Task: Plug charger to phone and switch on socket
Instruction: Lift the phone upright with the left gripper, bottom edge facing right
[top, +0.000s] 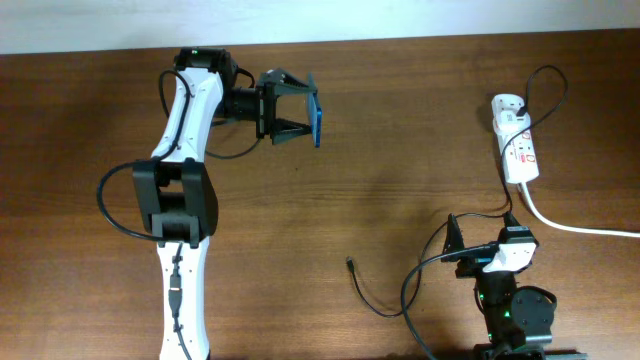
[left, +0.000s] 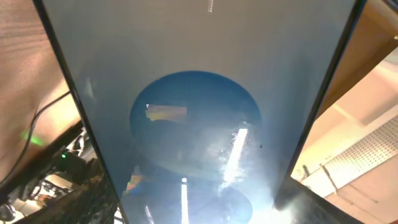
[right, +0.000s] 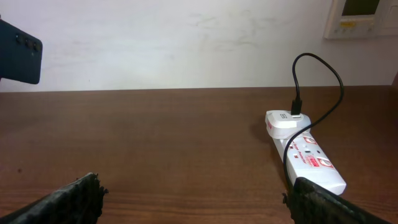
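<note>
The left gripper (top: 300, 110) is pinching the phone (top: 317, 121) near the table's far edge. The right gripper (right: 202, 208) is sitting spread by the near edge, the charger (top: 352, 266) lying beside it. The socket (top: 518, 145) is lying toward the far right corner.

Bench (top: 400, 150) is viewed straight down from overhead, with both arms in frame. Left wrist view is pressed close to the phone (left: 199, 112), whose screen fills the frame just ahead of the jaws. Right wrist view is set low and faces level across the bench toward the wall. The socket (right: 308, 158) is seen ahead-right of the jaws. Phone and socket are shared with overhead.
</note>
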